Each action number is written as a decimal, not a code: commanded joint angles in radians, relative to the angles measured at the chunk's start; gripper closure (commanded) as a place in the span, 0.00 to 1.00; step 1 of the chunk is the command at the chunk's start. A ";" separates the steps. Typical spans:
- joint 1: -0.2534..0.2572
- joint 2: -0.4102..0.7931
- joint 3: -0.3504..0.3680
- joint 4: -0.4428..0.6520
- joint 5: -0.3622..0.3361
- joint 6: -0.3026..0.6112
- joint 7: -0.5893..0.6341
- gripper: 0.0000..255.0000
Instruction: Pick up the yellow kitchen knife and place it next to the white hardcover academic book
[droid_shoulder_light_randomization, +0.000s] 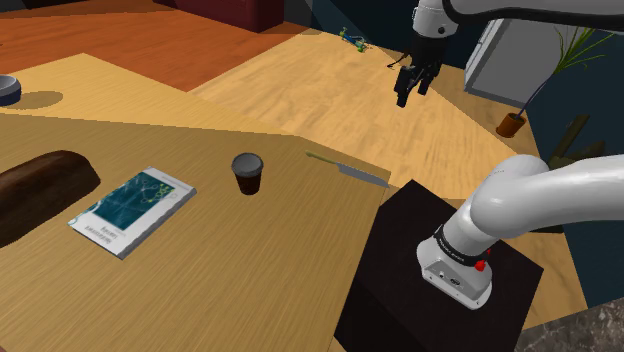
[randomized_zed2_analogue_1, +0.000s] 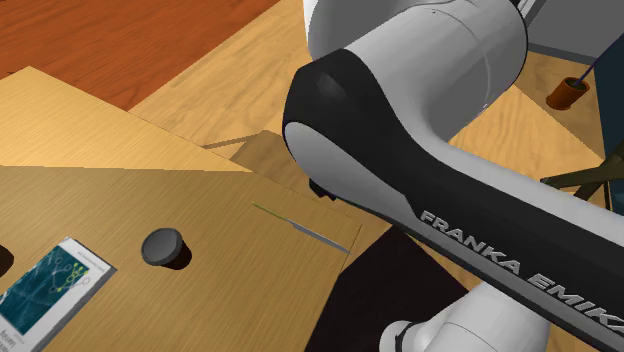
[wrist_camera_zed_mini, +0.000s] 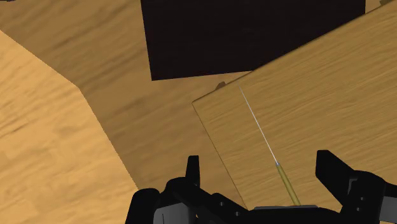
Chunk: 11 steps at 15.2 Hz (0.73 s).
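High above the light wooden worktop (droid_shoulder_light_randomization: 250, 290), black two-finger end effector (droid_shoulder_light_randomization: 408, 95), fingers wide apart, holding nothing. Flat near the worktop's edge, thin knife (droid_shoulder_light_randomization: 345, 168) with yellow-green handle and grey blade. Well apart, white hardcover book (droid_shoulder_light_randomization: 133, 208) with blue-green cover; dark round cup (droid_shoulder_light_randomization: 247, 172) between.

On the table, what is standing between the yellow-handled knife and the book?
A dark cup stands between the knife and the book, apart from both. The shoulder view shows this plainly; otherwise that stretch is bare wood.
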 joint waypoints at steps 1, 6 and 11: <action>0.000 0.000 0.000 0.000 0.000 0.000 0.000 0.00; 0.031 0.063 -0.029 -0.115 0.000 0.190 -0.066 0.00; 0.063 0.169 -0.055 -0.199 0.004 0.390 -0.135 0.00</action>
